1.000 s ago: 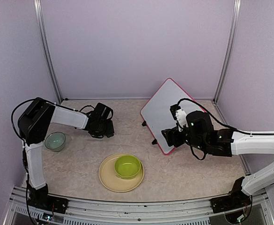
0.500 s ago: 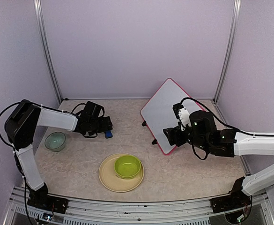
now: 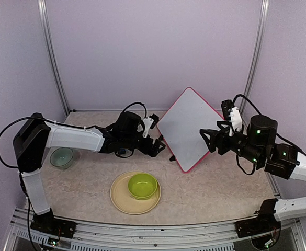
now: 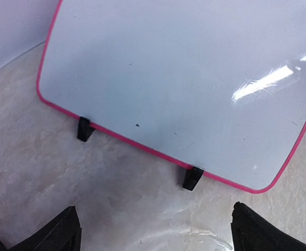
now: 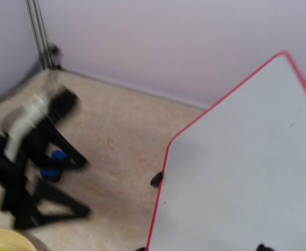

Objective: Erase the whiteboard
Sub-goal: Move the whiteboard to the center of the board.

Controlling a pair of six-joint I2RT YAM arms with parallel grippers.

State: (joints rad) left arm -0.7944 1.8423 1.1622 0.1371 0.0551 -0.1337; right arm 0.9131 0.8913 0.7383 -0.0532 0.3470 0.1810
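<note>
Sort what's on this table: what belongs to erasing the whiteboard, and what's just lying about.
Job in hand: whiteboard, nearly clean; left fingers, open, facing it.
Lying about: green bowl on the beige plate; small clear bowl at the left.

White links, black joints on left arm (image 3: pixel 71 137) and right arm (image 3: pixel 304 170); thin black cables loop over each; left gripper (image 4: pixel 153 219) has black tapered fingers (image 4: pixel 61 232)
</note>
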